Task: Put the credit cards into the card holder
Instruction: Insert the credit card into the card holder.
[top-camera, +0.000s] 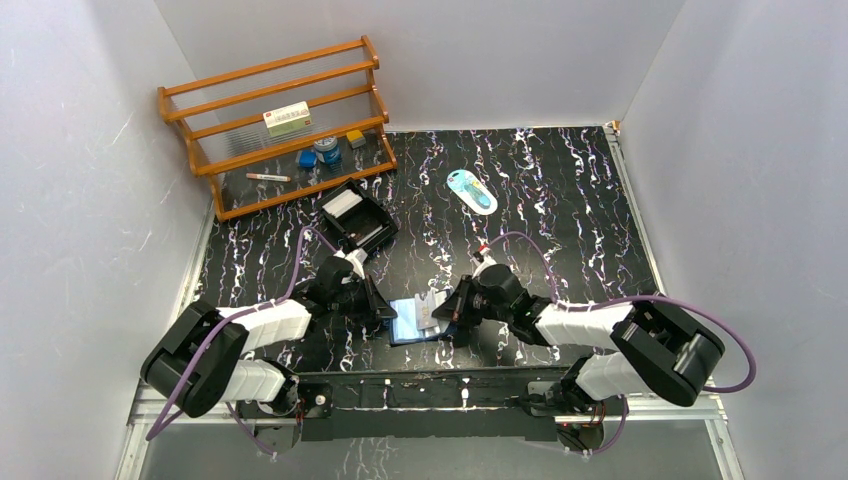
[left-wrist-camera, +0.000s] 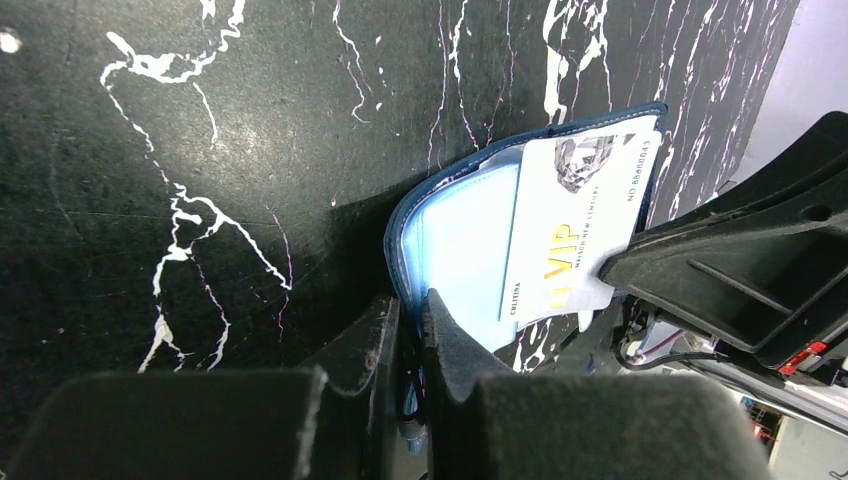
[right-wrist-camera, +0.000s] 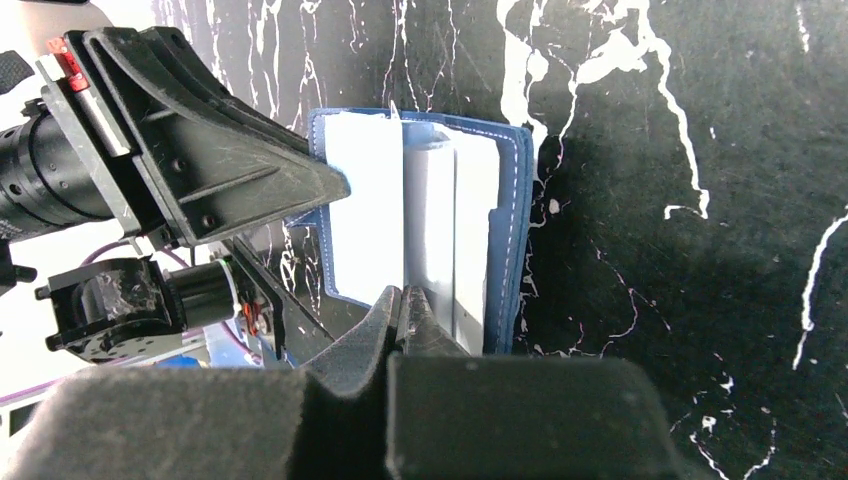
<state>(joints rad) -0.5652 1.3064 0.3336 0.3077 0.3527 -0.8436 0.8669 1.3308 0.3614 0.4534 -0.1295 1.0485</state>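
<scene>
While the right tool (right-wrist-camera: 403, 302) sits with jaws together, seemingly clamped on a near corner of the white plastic credit card with gold VIP lettering (left-wrist-camera: 572, 228), what matters next is how the card lines up with the pocket. The card runs straight out ahead of that tool's tips. Its long axis lies across the line joining the two tools, free end pointing away. The small navy-blue folding card holder (right-wrist-camera: 512, 240) lies open on the black marbled surface (right-wrist-camera: 700, 300), right under and ahead of the right tool, light inner panels up, fold parallel to the card. To that tool's left, the left tool (left-wrist-camera: 412, 312) is shut on the holder's far edge, which curls up into it. The card overlaps the panel; can't tell if it's inside a slot. Seating it is probably the right arm's job.
</scene>
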